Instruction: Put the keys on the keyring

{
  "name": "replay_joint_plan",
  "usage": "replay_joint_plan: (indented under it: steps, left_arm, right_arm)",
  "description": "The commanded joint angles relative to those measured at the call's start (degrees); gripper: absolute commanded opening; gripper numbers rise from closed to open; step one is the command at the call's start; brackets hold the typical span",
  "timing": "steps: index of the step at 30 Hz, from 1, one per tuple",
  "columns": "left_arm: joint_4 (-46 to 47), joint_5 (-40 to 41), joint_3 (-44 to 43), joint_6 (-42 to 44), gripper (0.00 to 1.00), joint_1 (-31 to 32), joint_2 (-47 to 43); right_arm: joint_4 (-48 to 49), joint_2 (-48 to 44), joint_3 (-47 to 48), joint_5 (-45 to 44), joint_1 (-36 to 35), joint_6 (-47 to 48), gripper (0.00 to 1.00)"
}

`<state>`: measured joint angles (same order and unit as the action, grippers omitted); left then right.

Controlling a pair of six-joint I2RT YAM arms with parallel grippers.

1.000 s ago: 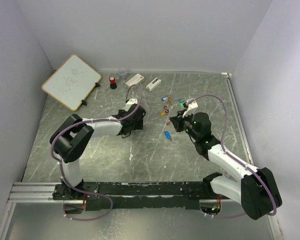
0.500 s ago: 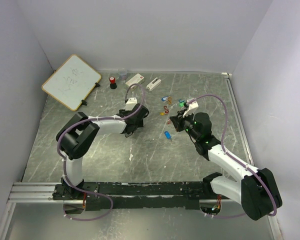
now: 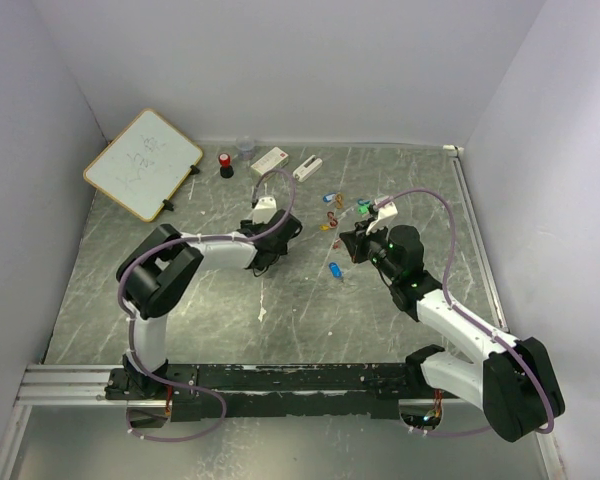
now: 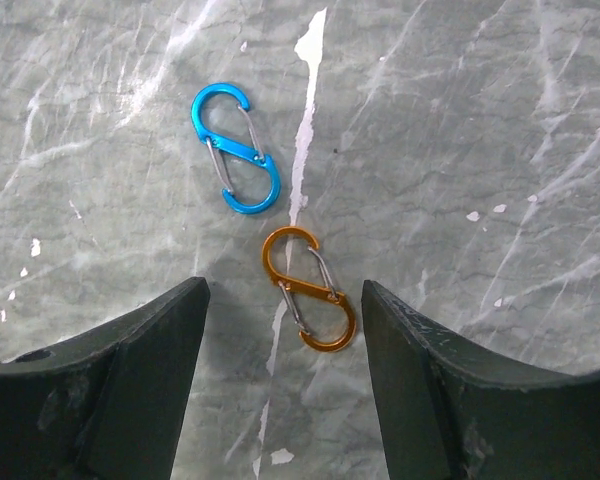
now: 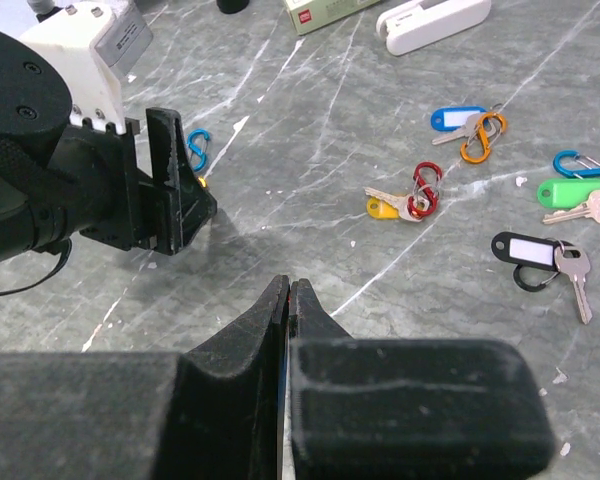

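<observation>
Keys with coloured tags lie far right of centre: blue tag (image 5: pixel 457 117) with an orange clip, yellow tag (image 5: pixel 380 207) with a red clip, green tag (image 5: pixel 570 190) and black tag (image 5: pixel 525 250). Another blue-tagged key (image 3: pixel 335 269) lies alone beside my right gripper. My left gripper (image 4: pixel 285 288) is open, low over an orange S-clip (image 4: pixel 310 290), with a blue S-clip (image 4: pixel 235 148) just beyond; it also shows in the right wrist view (image 5: pixel 170 190). My right gripper (image 5: pixel 289 285) is shut, with a thin red sliver pinched at its tips; what that sliver is stays hidden.
A whiteboard (image 3: pixel 142 163) leans at the far left. A red-and-black object (image 3: pixel 225 164), a clear cup (image 3: pixel 245 148) and two white boxes (image 3: pixel 270 159) (image 3: pixel 307 168) stand along the back. Walls close in the table on three sides.
My left arm has swung its elbow to the right and the gripper has shifted slightly to the right. The right arm and the keys have not moved.
</observation>
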<state>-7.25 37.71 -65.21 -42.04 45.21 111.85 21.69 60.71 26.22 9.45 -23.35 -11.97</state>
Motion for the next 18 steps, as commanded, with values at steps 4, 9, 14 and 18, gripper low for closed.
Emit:
replay_joint_plan:
  steps: [4,9,14,18]
  left_arm:
    - [-3.7,0.7,3.9,1.1,0.72,0.5,-2.7]
    - [-4.0,0.8,6.1,2.4,0.71,0.5,-5.0]
    - [-1.4,-0.1,8.1,4.7,0.71,0.4,-6.3]
    - [1.0,-2.0,7.9,7.1,0.71,0.5,-5.3]
  right_arm:
    - [1.7,-0.9,-0.5,-0.4,-0.2,-0.3,0.0]
    - [1.7,-0.9,-0.4,-0.5,-0.2,-0.3,0.0]
    - [1.9,-0.6,-0.5,-0.4,-0.2,-0.4,0.0]
    - [1.7,-0.6,-0.3,-0.5,-0.2,-0.3,0.0]
